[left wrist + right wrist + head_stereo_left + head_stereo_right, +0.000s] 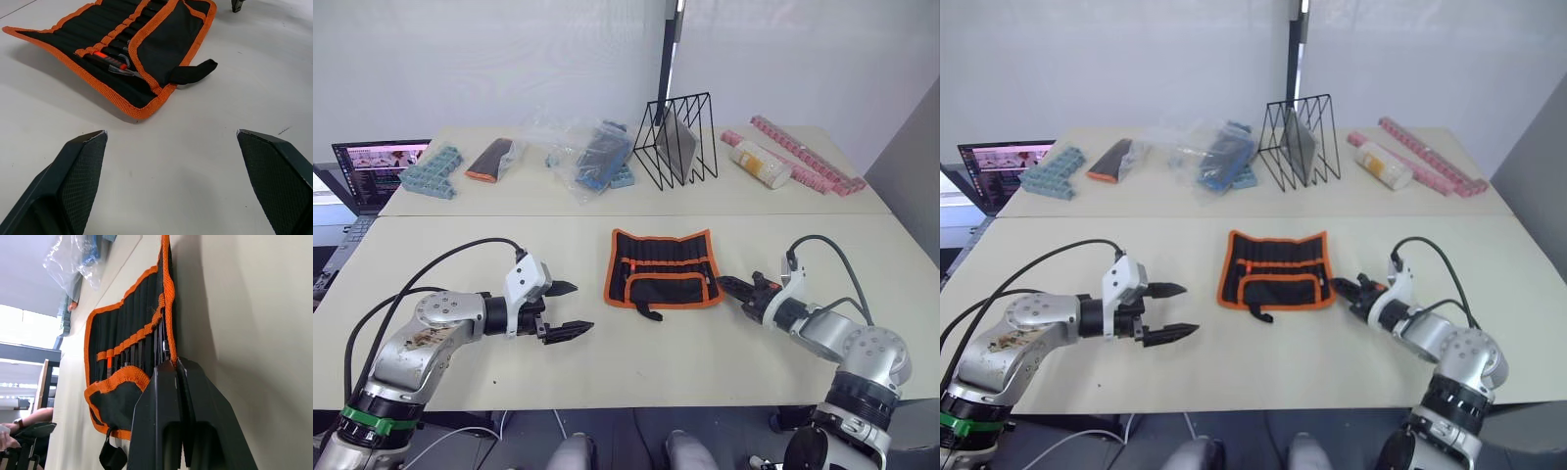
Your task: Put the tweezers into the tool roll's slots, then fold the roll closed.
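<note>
Tabletop (636, 352): tool roll (663, 266) lies unfolded at centre, tweezers (128, 34) apparently in the slots (138, 339); folding remains. Left tool (564, 309), fingers apart, at 8 o'clock. Right tool (736, 290), fingers together, touches the roll's 3 o'clock edge.

I see two cream tables (636, 352) pushed together, the seam running left to right. On the near one the tool roll (663, 267) lies open at the centre, strap towards me. Along the far table, left to right: teal pill organisers (432, 171), an orange-tipped dark case (490, 160), clear plastic bags (582, 155), a black wire rack (676, 140), a bottle on its side (761, 164), pink strips (806, 155).
</note>
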Available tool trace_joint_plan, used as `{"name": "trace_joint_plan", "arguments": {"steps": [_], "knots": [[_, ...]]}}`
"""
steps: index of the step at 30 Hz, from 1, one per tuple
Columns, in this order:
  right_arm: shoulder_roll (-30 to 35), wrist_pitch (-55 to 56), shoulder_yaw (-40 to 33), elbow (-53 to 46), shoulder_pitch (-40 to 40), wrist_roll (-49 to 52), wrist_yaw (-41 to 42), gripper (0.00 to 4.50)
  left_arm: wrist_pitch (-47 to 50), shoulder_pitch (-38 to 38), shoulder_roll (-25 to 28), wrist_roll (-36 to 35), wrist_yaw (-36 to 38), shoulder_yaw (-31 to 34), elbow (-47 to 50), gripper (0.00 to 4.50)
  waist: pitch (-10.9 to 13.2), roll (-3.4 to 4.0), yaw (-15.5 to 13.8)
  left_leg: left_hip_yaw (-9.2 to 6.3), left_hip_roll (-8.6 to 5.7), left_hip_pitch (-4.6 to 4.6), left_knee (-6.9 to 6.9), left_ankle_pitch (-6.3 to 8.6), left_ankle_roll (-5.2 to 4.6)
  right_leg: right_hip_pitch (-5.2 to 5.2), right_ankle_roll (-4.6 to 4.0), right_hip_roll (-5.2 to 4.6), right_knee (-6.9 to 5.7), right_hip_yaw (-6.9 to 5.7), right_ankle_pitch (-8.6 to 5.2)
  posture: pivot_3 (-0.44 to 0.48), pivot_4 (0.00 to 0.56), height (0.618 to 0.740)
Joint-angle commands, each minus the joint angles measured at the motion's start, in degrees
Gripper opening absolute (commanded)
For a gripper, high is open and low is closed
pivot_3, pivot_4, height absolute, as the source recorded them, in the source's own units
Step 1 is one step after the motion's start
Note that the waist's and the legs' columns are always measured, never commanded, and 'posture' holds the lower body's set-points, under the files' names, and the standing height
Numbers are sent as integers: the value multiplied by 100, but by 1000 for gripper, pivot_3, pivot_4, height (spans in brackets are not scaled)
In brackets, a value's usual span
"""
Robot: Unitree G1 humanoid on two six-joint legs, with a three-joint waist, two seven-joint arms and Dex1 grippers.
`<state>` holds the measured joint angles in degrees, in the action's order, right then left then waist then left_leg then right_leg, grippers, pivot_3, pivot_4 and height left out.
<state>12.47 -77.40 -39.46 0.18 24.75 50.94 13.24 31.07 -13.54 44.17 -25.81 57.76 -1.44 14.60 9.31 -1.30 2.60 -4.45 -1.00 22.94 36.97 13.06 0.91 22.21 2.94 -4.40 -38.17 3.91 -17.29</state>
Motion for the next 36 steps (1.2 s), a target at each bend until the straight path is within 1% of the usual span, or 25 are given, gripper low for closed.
{"name": "trace_joint_plan", "arguments": {"steps": [1,4,5,6,10,11,16,20,23,24,25,26,28,34,36], "knots": [[-54,69,20,-3,-223,208,58,34,-107,-112,19,11,92,7,40,4500,0,0,-1,0,0,0,0,0,0,0,0,0,-1,0,0,0,150,739],[42,73,-52,66,-321,480,241,34,-116,-120,14,31,114,-2,35,4500,0,0,-2,0,0,0,0,0,0,0,0,0,0,0,0,0,150,739],[91,55,-49,84,-334,548,280,591,-121,-118,14,41,118,-5,34,4500,0,0,-4,0,0,1,0,0,0,1,0,0,1,0,0,0,150,739],[149,38,-26,74,-342,628,331,850,-120,-113,12,46,121,-2,40,4500,0,0,-5,0,0,1,0,0,0,1,0,0,1,0,0,0,150,739],[372,209,215,-58,-377,619,461,2264,-124,-86,0,63,124,6,53,4500,2,3,-5,1,-1,5,0,0,0,5,0,-2,0,1,0,0,150,739],[453,349,253,-101,-374,569,512,2546,-124,-76,-3,63,122,10,58,4500,2,3,-5,2,-1,4,0,0,0,5,0,-2,0,1,0,0,150,739],[989,879,232,-369,-315,721,1003,2546,-90,-40,-15,-15,166,59,99,4500,3,6,-21,2,-3,9,1,0,0,6,1,-4,2,1,0,0,150,739],[1254,1276,511,-644,-368,655,1315,2546,-78,-66,-26,-72,222,67,99,4500,3,5,-16,1,-1,9,2,0,0,6,1,-2,3,1,0,0,150,739],[1265,1348,949,-1163,-560,813,1680,1744,-78,-97,-33,-77,243,32,104,4500,3,6,-5,1,0,9,1,0,0,6,1,-1,4,0,0,0,150,739],[1249,1338,1137,-1341,-633,838,1739,1366,-67,-112,-41,-77,243,13,120,4500,3,5,-2,1,1,10,0,0,0,6,1,0,4,0,0,0,150,739],[1277,1404,1354,-1470,-701,734,1785,1080,-45,-134,-53,-78,235,-3,136,4500,3,6,-2,0,2,10,0,0,0,6,1,0,4,0,0,0,150,739],[1288,1535,1617,-1563,-772,526,1783,697,-25,-159,-64,-74,228,-25,156,4500,3,5,-8,0,1,11,1,0,0,7,1,-1,5,0,0,0,150,739],[1276,1914,2109,-1578,-880,-4,1698,35,31,-228,-83,-79,203,-57,189,4500,3,5,-12,-1,0,11,2,0,0,6,1,-2,4,0,0,0,150,739],[1027,2952,3245,-1005,-969,-1322,1520,35,103,-496,-78,-41,239,-170,119,4500,3,5,-35,-1,-3,12,6,0,0,7,1,-3,3,0,-1,0,150,739],[927,3244,3524,-794,-979,-1765,1330,35,76,-633,-81,-1,284,-225,-13,4500,3,5,-28,-1,-3,12,7,0,0,9,1,-3,2,-1,0,0,150,739]]}}
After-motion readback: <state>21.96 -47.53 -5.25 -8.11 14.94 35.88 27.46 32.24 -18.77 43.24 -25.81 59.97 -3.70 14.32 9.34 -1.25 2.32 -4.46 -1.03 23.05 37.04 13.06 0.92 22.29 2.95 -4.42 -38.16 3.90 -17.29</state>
